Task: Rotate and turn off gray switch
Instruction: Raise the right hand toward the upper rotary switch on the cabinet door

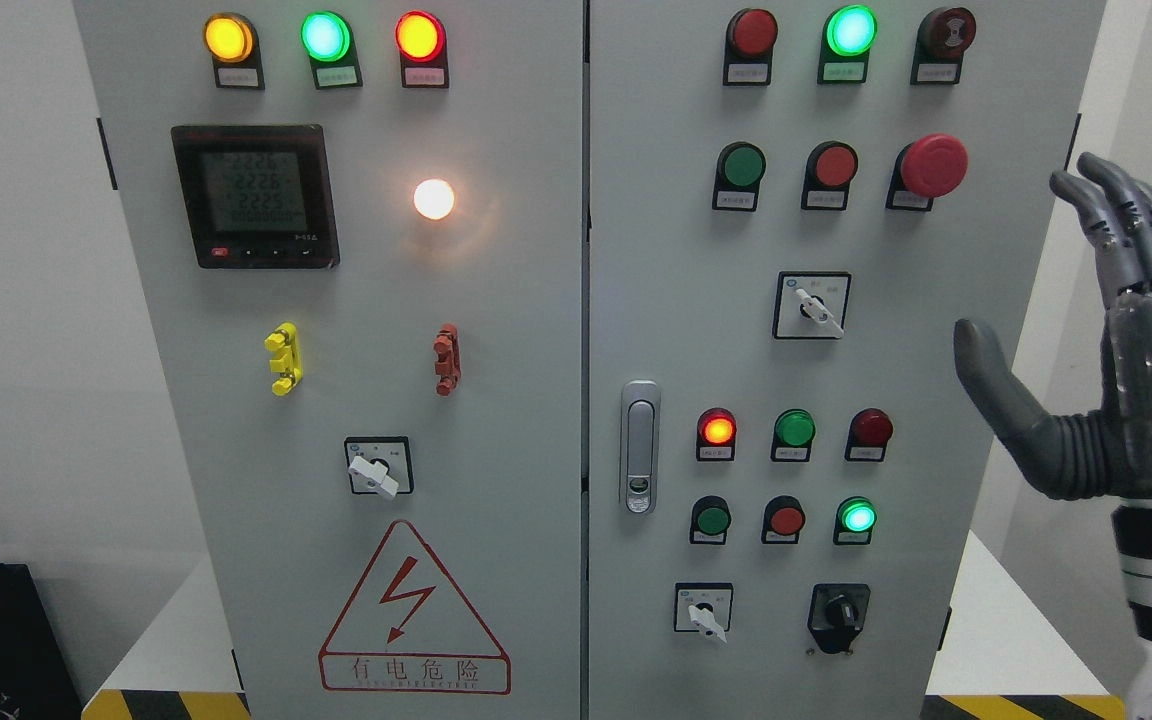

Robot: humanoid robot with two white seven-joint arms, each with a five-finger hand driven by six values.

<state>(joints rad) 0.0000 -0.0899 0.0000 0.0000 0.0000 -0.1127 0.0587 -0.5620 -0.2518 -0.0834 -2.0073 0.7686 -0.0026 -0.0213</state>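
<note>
The robot's dark grey jointed right hand (1096, 340) stands raised at 3 o'clock in the head view, off the right edge of the tall pale grey metal control cabinet (536, 400), fingers spread and upright, thumb (996, 385) angled toward the panel, holding nothing. I judge it is poised there before reaching in, touching no control. The left arm is not in view.

Which knob is the task's gray switch is uncertain: 3 white-grey rotary selector switches on square plates show, plus 1 black one. The nearest to the hand is the upper selector (816, 308) on the right door, just right of centre; its pointer aims toward 4 o'clock. Another sits at 6 o'clock on the right door (706, 612), beside the black rotary knob (839, 612), and 1 is on the left door (376, 470).

The cabinet is the only container (doors shut, silver latch handle (640, 445) flush), so its contents are hidden.
</note>
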